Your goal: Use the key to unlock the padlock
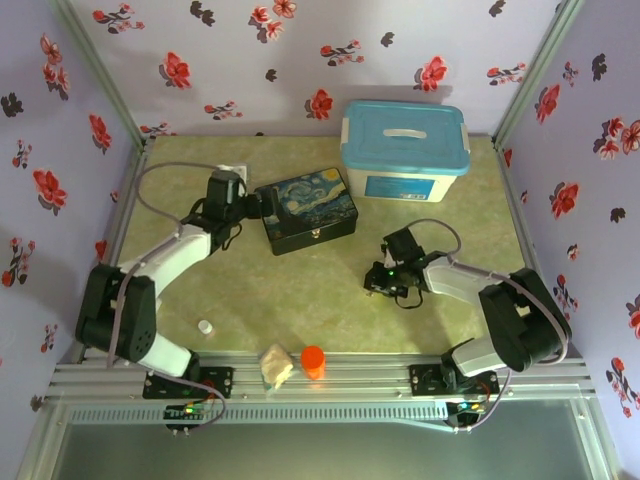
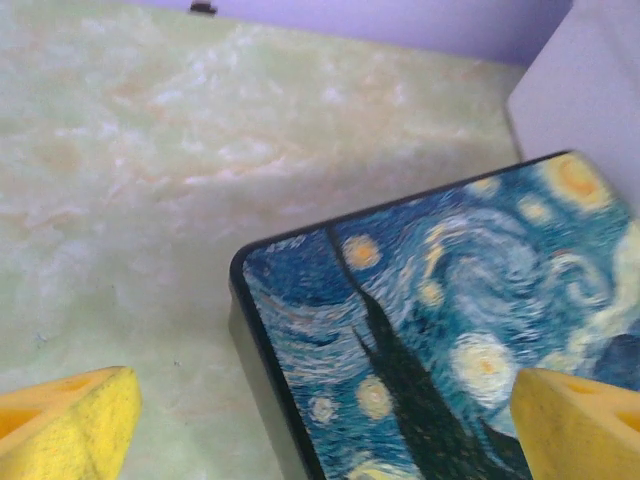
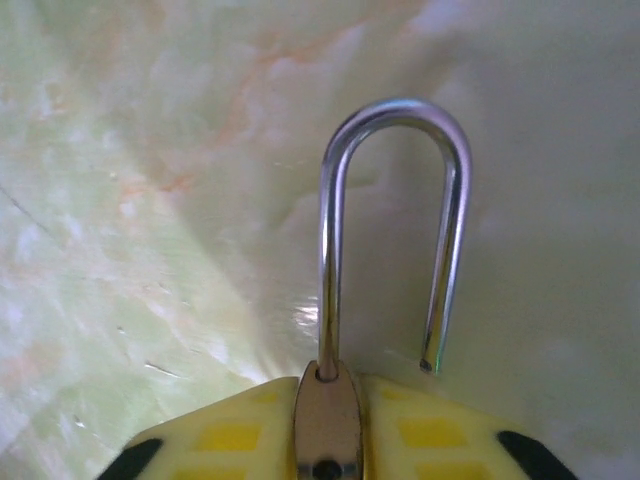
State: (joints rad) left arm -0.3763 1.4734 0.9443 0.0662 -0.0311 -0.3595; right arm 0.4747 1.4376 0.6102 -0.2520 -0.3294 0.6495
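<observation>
A green marbled surface (image 1: pixel 250 300) carries everything. From its middle in the top view, a clear bin with a blue lid (image 1: pixel 405 150) stands at 1 o'clock, against the flowered back wall. A painted tin (image 1: pixel 308 210) with a swirling night sky on its lid lies near the centre, toward 11 o'clock.

The left tool (image 1: pixel 258 207) is at the tin's 9 o'clock end. In the left wrist view its yellow fingers (image 2: pixel 70 420) are wide apart, one over bare surface and the other over the tin's lid, with the tin's corner between them.

The right tool (image 1: pixel 385 280) is low over the surface at 4 o'clock from the tin. At the near edge, an orange cylinder (image 1: pixel 313 360) stands just beside a beige crumpled lump (image 1: pixel 276 367). A small white cap (image 1: pixel 205 326) lies at 10 o'clock from the lump.

In the right wrist view the right tool (image 3: pixel 325 445) is clamped on the padlock (image 3: pixel 327 400), its body pressed between the yellow pads (image 3: pixel 230 435). The silver shackle points to 12 o'clock; its left leg enters the body and its right leg ends free.
</observation>
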